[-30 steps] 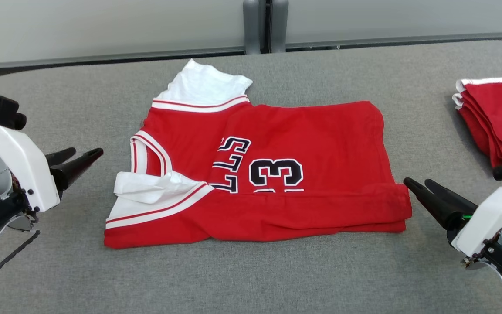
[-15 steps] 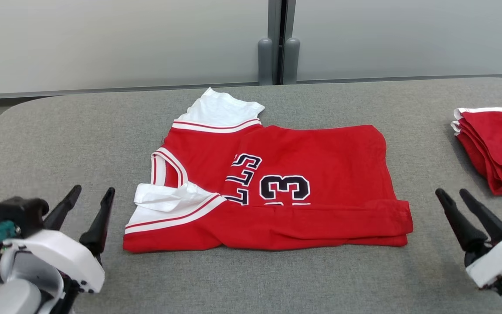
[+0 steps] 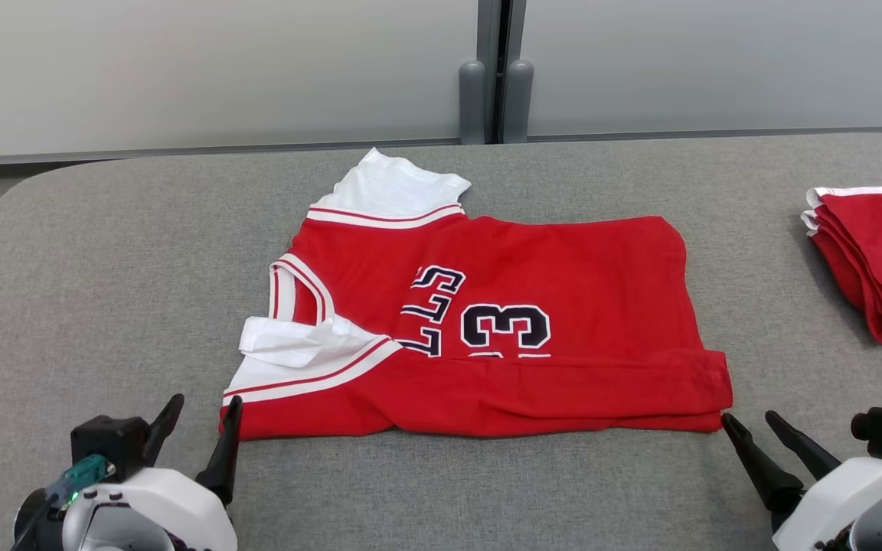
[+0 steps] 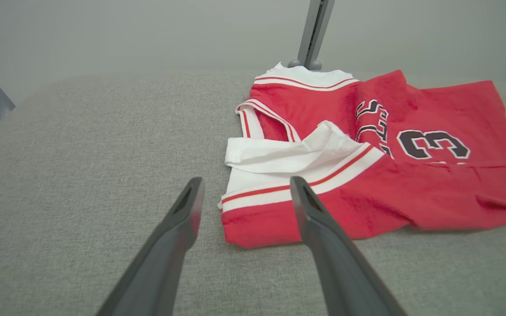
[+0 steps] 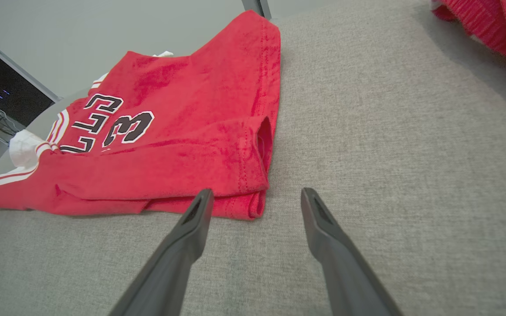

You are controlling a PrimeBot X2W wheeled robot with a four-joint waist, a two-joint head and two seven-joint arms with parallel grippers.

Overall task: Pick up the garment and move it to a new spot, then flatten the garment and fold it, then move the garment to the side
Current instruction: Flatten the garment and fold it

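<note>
The garment [image 3: 563, 291] lies lengthwise across; left tool [image 3: 206, 403] and right tool [image 3: 748, 418], both spread, sit just off its near corners.

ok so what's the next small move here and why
The left gripper and right gripper are open and empty, poised by the near corners of the half-folded jersey on the table. So probably ease both forward and pinch those corners.

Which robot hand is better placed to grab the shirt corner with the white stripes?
Left, probably. The left gripper is open with its fingertips right beside that near corner of the jersey. The right gripper, also open, sits at the plain red hem corner at the opposite end.
</note>
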